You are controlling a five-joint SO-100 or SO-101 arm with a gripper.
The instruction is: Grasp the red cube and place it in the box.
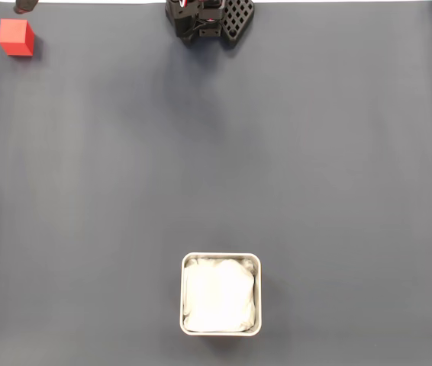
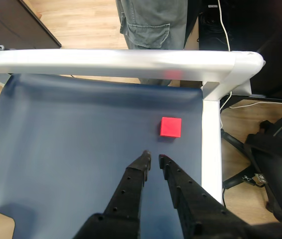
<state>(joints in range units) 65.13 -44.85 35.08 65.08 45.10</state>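
The tool [image 2: 153,158], nearly closed and empty, is seen just short of the red cube [image 2: 171,127]; the box [image 1: 220,294] is set well apart.

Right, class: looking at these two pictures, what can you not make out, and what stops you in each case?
- The arm in the fixed view: cut off by the top edge, so its pose is unknown.
- The person in the wrist view: the top edge cuts them off above the trousers.
- Inside the box in the fixed view: white lining covers the bottom.
- The gripper in the wrist view: its base is cut off by the bottom edge.
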